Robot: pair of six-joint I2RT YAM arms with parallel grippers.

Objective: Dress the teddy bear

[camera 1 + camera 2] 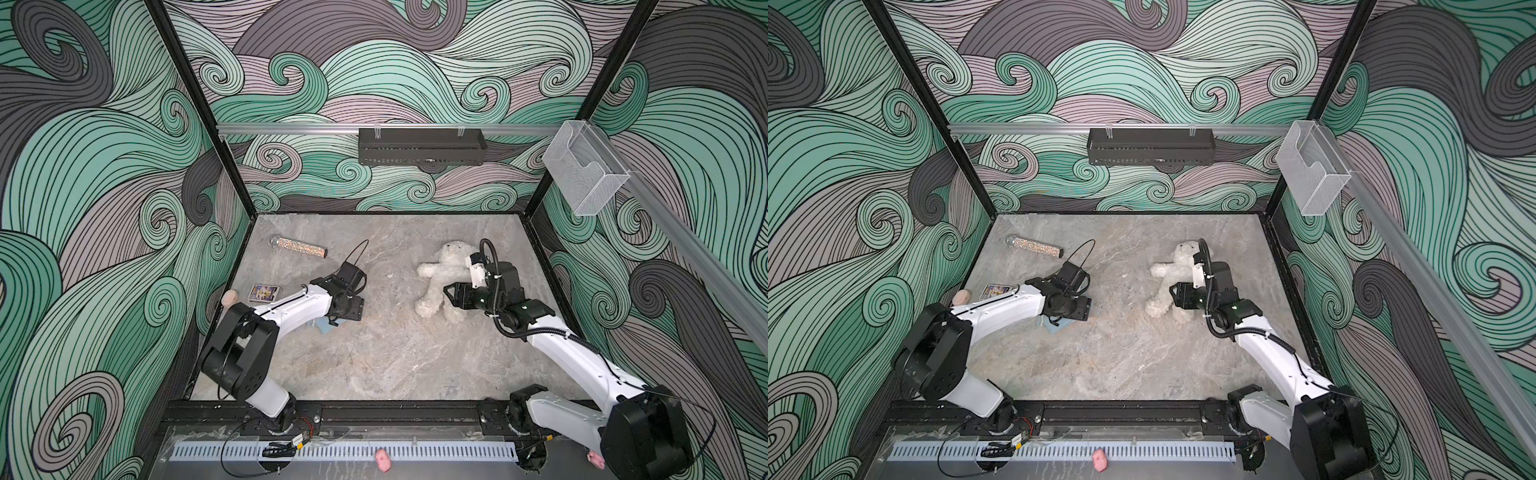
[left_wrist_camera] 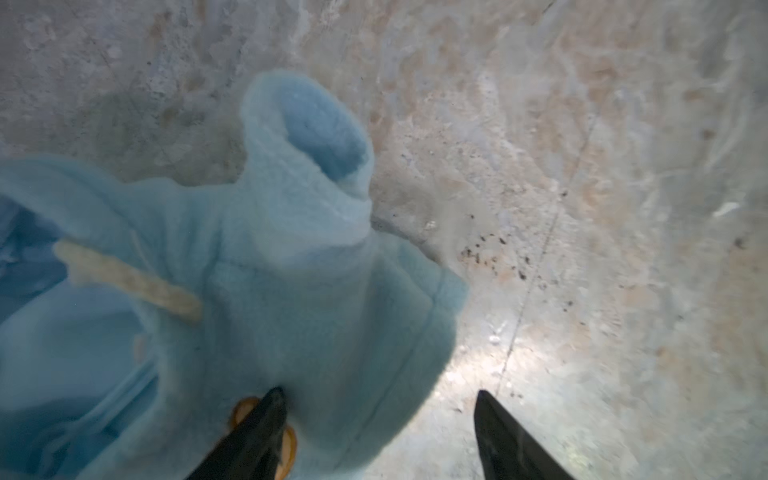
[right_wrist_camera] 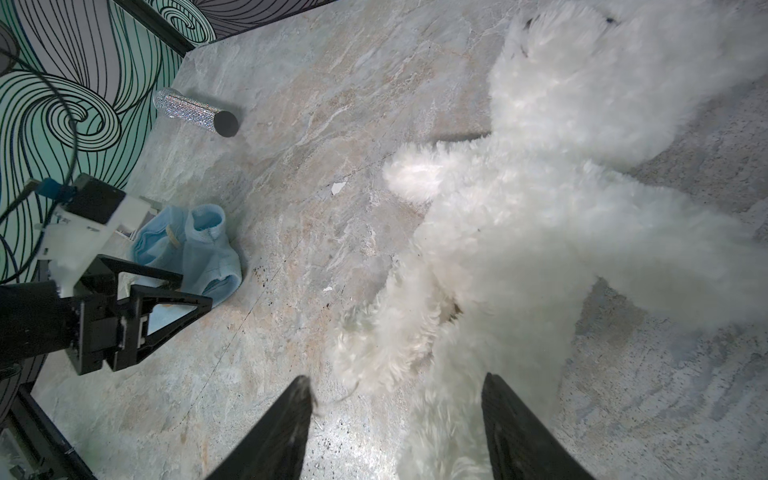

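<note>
The teddy bear (image 1: 444, 272) (image 1: 1173, 272), fluffy and white, lies spread on the stone tabletop at the right. In the right wrist view the bear (image 3: 540, 216) fills much of the frame. My right gripper (image 3: 395, 378) (image 1: 451, 295) is open low over its lower body, and one furry leg runs between the spread jaws. A light blue fleece garment (image 2: 257, 282) (image 3: 195, 253) (image 1: 326, 328) lies crumpled on the left. My left gripper (image 2: 380, 392) hangs open just above it, with one finger over the fabric's edge and the other over bare table.
A glittery cylinder (image 1: 299, 246) lies at the back left. A small printed box (image 1: 265, 292) and a peach plush (image 1: 229, 296) sit by the left wall. A pink toy (image 1: 383, 460) rests on the front rail. A black tray (image 1: 422, 146) and a clear bin (image 1: 586, 170) hang on the walls.
</note>
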